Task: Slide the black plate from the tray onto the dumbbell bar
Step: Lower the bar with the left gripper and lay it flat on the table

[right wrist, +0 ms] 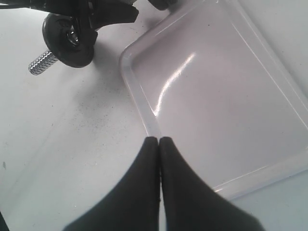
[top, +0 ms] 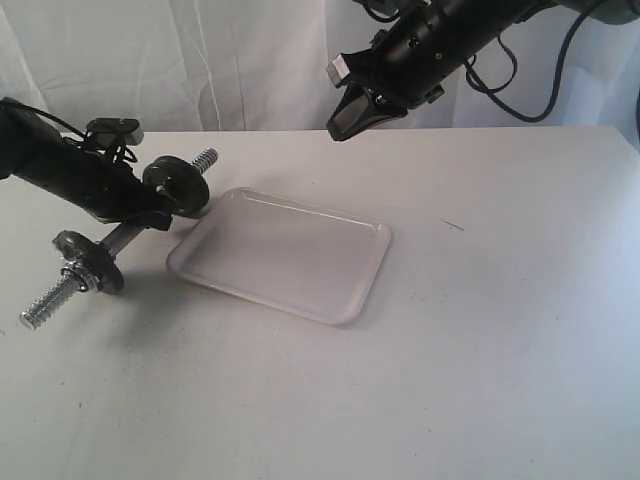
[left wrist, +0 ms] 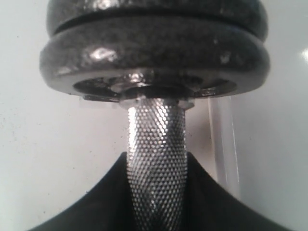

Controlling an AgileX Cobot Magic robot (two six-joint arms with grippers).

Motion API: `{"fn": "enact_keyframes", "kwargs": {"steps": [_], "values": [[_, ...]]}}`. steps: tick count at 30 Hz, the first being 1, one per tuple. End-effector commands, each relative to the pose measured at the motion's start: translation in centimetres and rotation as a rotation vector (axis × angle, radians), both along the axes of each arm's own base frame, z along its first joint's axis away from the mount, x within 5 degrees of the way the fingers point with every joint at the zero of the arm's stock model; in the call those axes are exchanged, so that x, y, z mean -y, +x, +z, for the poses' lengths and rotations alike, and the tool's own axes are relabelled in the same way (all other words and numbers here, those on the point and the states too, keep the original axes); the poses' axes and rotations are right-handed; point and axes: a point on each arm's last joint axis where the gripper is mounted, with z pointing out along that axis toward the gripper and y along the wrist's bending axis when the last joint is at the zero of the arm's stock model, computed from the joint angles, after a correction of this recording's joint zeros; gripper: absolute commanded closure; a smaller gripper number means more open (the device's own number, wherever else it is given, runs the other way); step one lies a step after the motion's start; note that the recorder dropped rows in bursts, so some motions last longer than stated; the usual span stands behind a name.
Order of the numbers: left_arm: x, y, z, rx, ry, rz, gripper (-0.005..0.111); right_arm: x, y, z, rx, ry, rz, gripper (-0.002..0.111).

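The white tray (top: 352, 285) lies with nothing in it. The chrome dumbbell bar (top: 42, 307) slants across the table to its left. My left gripper (top: 148, 212) is shut on the bar's knurled middle (left wrist: 156, 144). Two black plates (left wrist: 154, 53) sit side by side on the bar just beyond the left gripper (left wrist: 156, 161). They appear as one dark disc (top: 178, 185) near the tray's corner. A third black plate (top: 90, 262) sits near the bar's other threaded end. My right gripper (top: 350, 115) hangs high above the tray, shut and holding nothing. Its fingers (right wrist: 149, 159) point at the tray's rim (right wrist: 139, 96).
White cloth hangs behind the white table (top: 500, 350). A small dark mark (top: 453, 225) lies on the table right of the tray. In the right wrist view a black plate (right wrist: 65, 48) and the bar's threaded end (right wrist: 41, 62) lie beside the tray.
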Motion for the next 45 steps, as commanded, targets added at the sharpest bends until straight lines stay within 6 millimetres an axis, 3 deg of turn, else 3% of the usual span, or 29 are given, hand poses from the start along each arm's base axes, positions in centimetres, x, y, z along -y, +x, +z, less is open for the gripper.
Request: {"fn": "enact_keyframes", "kwargs": {"steps": [1, 7, 15, 18, 32, 42, 45], "values": [[0.2, 0.4, 4.2, 0.093, -0.094, 0.055, 0.107, 0.4, -0.1, 0.6, 0.007, 0.007, -0.009, 0.108], [0.3, 0.4, 4.2, 0.091, -0.097, 0.056, 0.106, 0.4, -0.1, 0.6, 0.007, 0.007, -0.009, 0.108], [0.3, 0.4, 4.2, 0.08, -0.113, 0.074, 0.07, 0.4, -0.1, 0.6, 0.007, 0.007, -0.009, 0.108], [0.3, 0.4, 4.2, 0.07, -0.121, 0.082, 0.063, 0.4, -0.1, 0.6, 0.007, 0.007, -0.009, 0.108], [0.6, 0.0, 4.4, 0.037, -0.136, 0.047, 0.063, 0.4, -0.1, 0.6, 0.0, 0.008, -0.017, 0.108], [0.4, -0.9, 7.6, 0.116, -0.112, 0.021, 0.065, 0.4, -0.1, 0.5, 0.001, 0.004, -0.017, 0.108], [0.0, -1.1, 8.5, 0.153, -0.046, 0.005, 0.072, 0.4, -0.1, 0.5, 0.001, 0.004, -0.017, 0.108]]}}
